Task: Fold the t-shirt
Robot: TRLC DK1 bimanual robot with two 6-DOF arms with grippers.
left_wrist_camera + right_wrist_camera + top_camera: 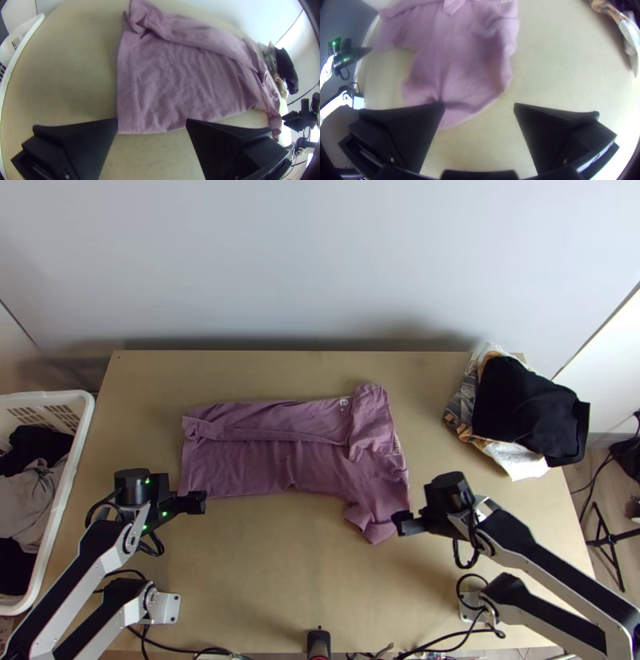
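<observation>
T-shirt (248, 466), long axis left to right, lies just far of open left gripper (152, 119); near sleeve (371, 519) just left of open right gripper (480, 104), contact unclear.

silver-white links (560, 590), black joints (451, 488) — small green lights (164, 514), looped black cables (156, 548), wide flat black fingers (409, 525)

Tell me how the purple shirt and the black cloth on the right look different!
The shirt is purple, but the black cloth is black. The shirt lies wide with its far side folded over, while the black cloth is bunched in a pile. The shirt lies right on the table, but the black cloth sits on patterned cloth. Both are fabric.
</observation>
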